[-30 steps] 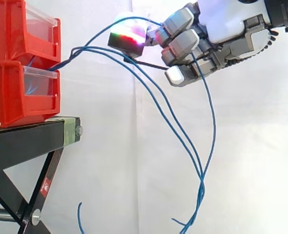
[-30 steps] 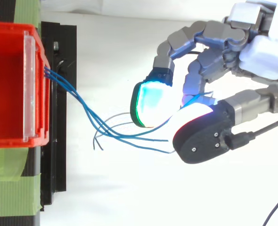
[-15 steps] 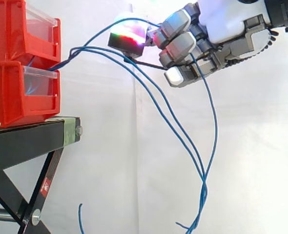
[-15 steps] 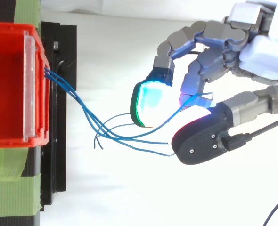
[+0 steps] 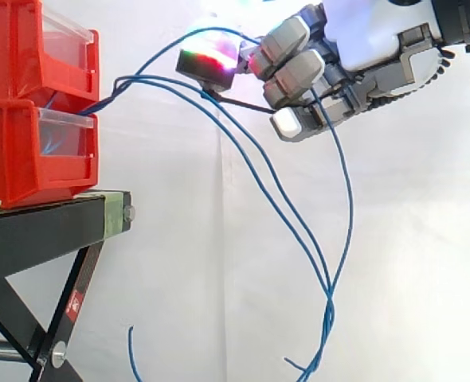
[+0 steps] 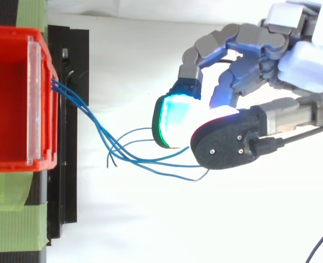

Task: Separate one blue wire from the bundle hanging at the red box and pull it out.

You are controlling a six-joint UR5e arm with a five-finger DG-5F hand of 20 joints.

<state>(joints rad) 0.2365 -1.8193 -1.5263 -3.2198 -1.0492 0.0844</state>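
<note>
Several blue wires [image 5: 243, 151] come out of the red bins [image 5: 20, 151] and hang in long loops down the white curtain. In the top view the bundle [image 6: 104, 134] leaves the bin's front [image 6: 41, 98] and fans to the right. My hand [image 5: 362, 40] is high at the right, level with the upper bin. Its fingers are curled. One blue wire [image 5: 155, 57] rises from the bins to the glowing fingertip [image 5: 209, 60] and runs on through the hand. The dark thumb [image 6: 232, 142] lies against the cyan fingertip [image 6: 175, 118], with that wire pinched between them.
The bins sit on a black stand [image 5: 44, 231] with crossed legs below. Green tape [image 6: 19, 224] marks the stand near the bin. Loose wire ends [image 5: 323, 334] dangle low, twisted together. Behind everything hangs the white curtain [image 5: 426, 239].
The thumb has swung left and closed against the glowing fingertip, over the wire. The hanging loops have swayed slightly. The hand itself has barely moved.
</note>
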